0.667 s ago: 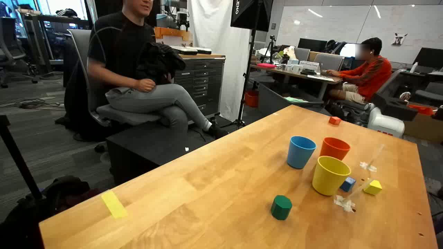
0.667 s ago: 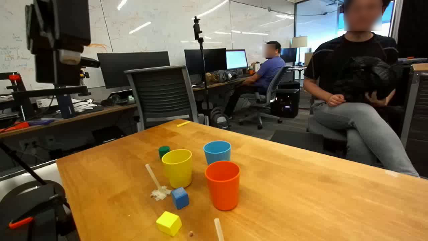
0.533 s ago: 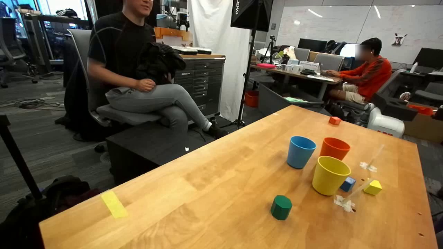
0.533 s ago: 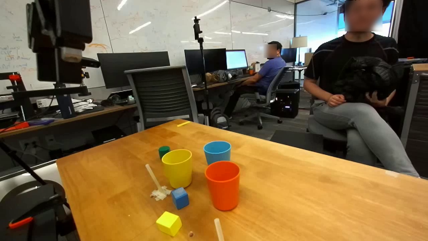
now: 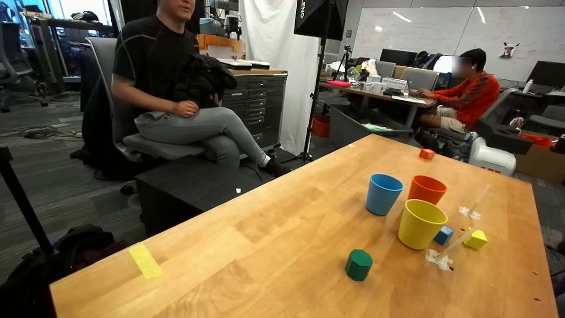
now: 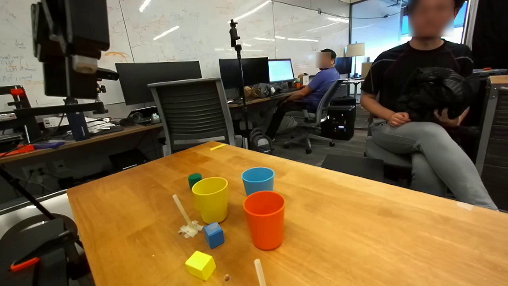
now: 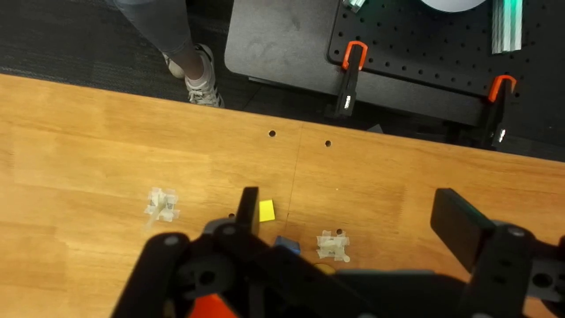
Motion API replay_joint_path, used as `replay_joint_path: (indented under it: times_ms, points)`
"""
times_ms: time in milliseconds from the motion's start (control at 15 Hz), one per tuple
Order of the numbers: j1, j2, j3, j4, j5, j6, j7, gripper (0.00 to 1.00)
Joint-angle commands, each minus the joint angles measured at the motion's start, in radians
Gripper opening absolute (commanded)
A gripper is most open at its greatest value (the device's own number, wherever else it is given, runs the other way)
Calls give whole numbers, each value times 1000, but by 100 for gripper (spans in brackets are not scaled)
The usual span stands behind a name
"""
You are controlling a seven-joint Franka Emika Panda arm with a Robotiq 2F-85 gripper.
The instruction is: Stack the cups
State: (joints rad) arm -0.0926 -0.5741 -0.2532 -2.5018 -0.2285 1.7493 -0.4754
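Note:
Three cups stand upright and apart on the wooden table (image 5: 273,247). The blue cup (image 5: 382,196) also shows in an exterior view (image 6: 258,182), partly behind the orange-red cup (image 6: 265,224). The orange-red cup (image 5: 426,189) is partly hidden by the wider yellow cup (image 5: 418,227) in an exterior view. The yellow cup also shows here (image 6: 212,201). In the wrist view, my gripper (image 7: 348,205) is open and empty, above the table. There, a sliver of the yellow cup (image 7: 325,268) and part of the orange-red cup (image 7: 211,308) show behind the gripper; the blue cup is hidden.
A blue block (image 6: 214,235) and a yellow block (image 6: 200,265) lie near the cups. A green block (image 5: 359,265) and a small red block (image 5: 427,153) lie farther off. Thin sticks are taped upright to the table, one (image 6: 181,208) near the yellow cup.
In an exterior view, the dark arm part at the upper left has shifted very slightly up and right. The cups and blocks have not moved.

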Motion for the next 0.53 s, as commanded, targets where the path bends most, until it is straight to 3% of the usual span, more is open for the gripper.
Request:
replay_joint_path:
  times_ms: [0,467]
  points:
    - [0,7,2,5,10,14,11,100]
    - [11,64,1,31,103,105,64,100]
